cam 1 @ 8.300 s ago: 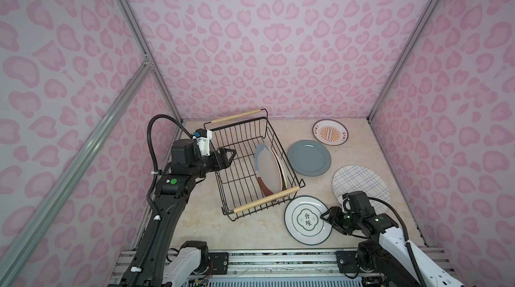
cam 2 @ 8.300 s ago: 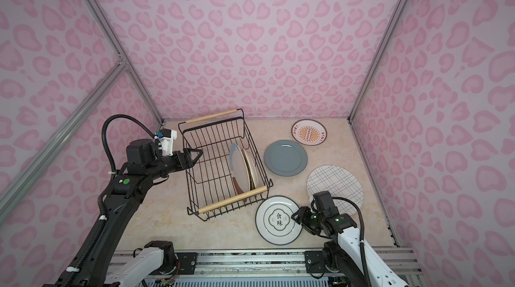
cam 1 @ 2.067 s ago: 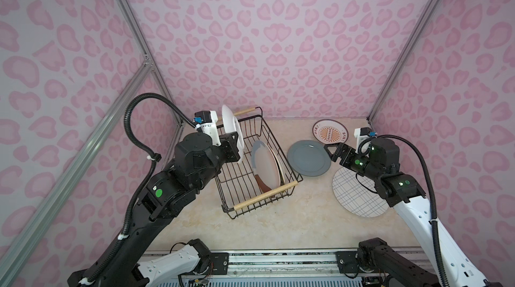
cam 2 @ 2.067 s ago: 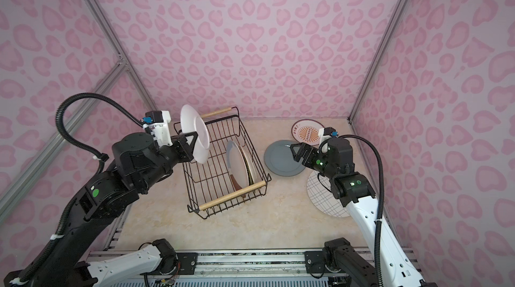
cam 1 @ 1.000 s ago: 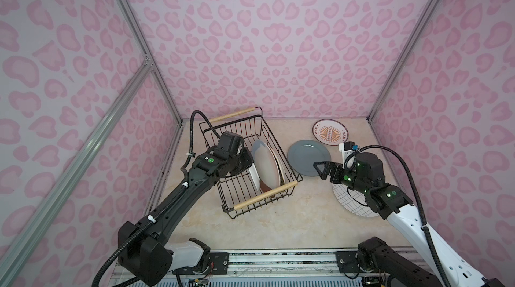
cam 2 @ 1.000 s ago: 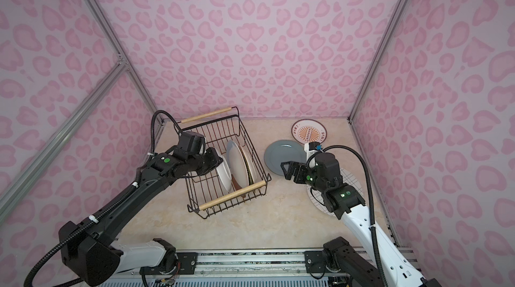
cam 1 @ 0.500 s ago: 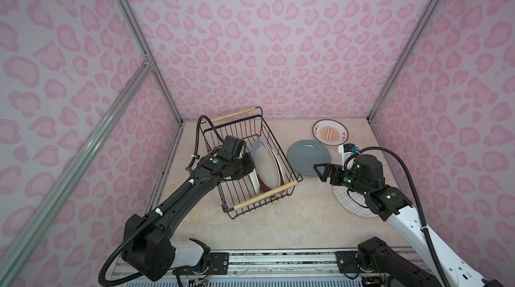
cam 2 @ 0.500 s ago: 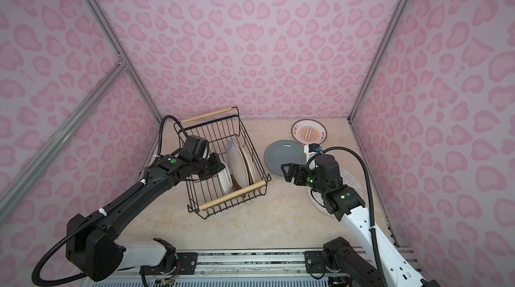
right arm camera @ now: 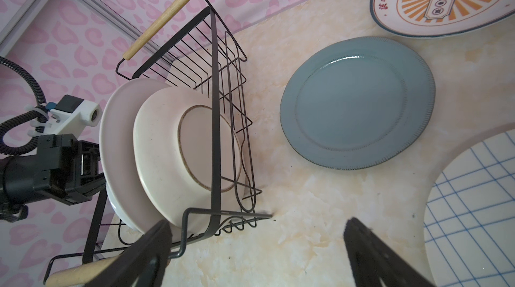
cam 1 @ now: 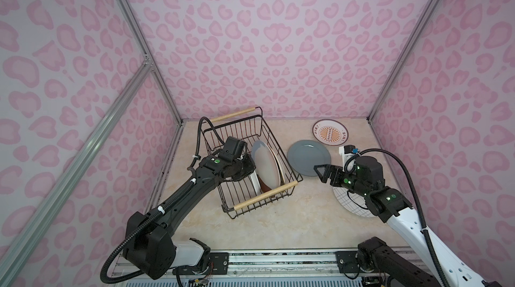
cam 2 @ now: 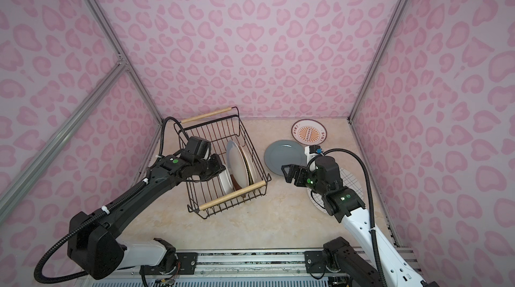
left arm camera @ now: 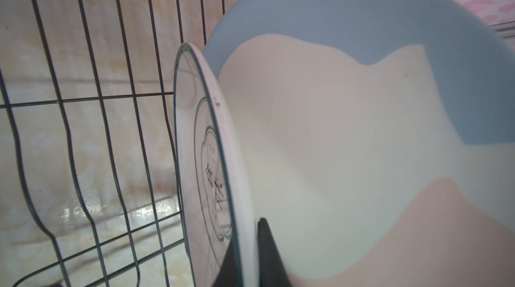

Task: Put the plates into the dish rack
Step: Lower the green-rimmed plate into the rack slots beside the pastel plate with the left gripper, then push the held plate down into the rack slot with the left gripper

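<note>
The left jaws were clamped on the rim of the white plate with Chinese characters (left arm camera: 206, 160), which stood on edge inside the dish rack (cam 1: 231, 132), just beside a pale blue plate (left arm camera: 362, 132) that also stood upright there. In both top views a cream plate (cam 1: 281, 165) stood just behind the blue one, toward the rack's right side.

The rack sat on the bench (cam 1: 278, 229) left of centre, with its near wooden handle (cam 1: 263, 195) facing the robot.

The right jaws gaped wide and held nothing. They hung above the bench on the near side of the grey-blue plate (cam 1: 308, 157), which lay flat. Farther back lay the orange sunburst plate (cam 1: 329, 135). The grid-lined plate (cam 1: 349, 202) lay on the right, partly hidden under the right arm (cam 1: 384, 199).
</note>
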### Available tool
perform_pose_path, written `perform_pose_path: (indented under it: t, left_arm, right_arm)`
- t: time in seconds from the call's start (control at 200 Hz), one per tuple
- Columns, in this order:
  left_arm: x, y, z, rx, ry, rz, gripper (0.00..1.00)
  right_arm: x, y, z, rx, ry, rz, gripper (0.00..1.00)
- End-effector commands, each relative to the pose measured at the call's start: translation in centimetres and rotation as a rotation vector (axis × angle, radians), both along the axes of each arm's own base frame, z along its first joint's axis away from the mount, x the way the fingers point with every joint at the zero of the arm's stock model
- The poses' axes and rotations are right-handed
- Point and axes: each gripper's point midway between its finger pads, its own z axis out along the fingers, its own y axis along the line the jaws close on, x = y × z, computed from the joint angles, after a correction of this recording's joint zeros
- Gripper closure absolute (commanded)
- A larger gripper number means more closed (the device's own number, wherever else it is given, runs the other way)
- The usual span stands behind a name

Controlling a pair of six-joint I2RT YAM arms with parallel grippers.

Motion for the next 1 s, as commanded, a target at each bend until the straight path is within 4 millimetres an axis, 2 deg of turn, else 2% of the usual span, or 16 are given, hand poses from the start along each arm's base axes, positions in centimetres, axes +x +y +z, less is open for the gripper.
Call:
perform_pose_path:
  t: [0.0, 0.43, 0.63, 0.995]
  left_arm:
    - [1.2, -0.8, 1.1, -0.028, -0.027, 0.009, 0.97]
    - [1.4, -2.0, -0.1, -0.041, 0.029, -0.018, 0.97]
    - [1.1, -2.3, 0.5, -0.037, 0.022, -0.026, 0.97]
    - [0.4, -1.7, 2.2, -0.063, 0.028, 0.040, 0.97]
  right_arm:
    - [0.1, 0.1, 0.5, 0.008, -0.026, 0.002, 0.04]
    - [0.0, 0.1, 0.1, 0.003, -0.024, 0.008, 0.04]
    - [-0.1, 0.1, -0.1, -0.001, -0.024, 0.011, 0.04]
    - [-0.1, 0.5, -1.3, -0.003, -0.002, 0.033, 0.04]
